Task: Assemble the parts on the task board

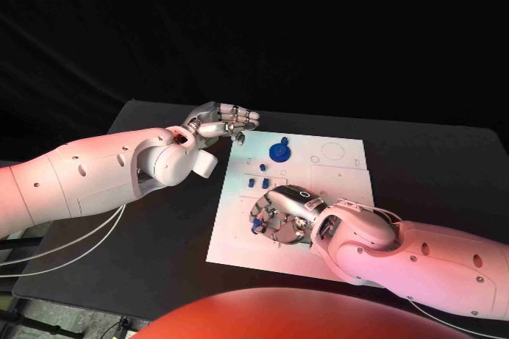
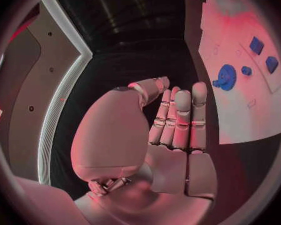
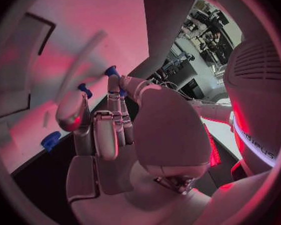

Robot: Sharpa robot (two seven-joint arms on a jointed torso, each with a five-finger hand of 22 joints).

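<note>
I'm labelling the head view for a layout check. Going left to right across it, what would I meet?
Left arm → left hand → round blue part → right arm.

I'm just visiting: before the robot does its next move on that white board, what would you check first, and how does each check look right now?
1. Left hand free of the board: ok, at its far corner, fingers together, holding nothing.
2. Right hand over the near parts: ok.
3. Right hand grips a part: cannot tell, fingers hide it.
4. Round blue part clear of both hands: ok.
5. Small blue parts lying on the board: ok.
</note>
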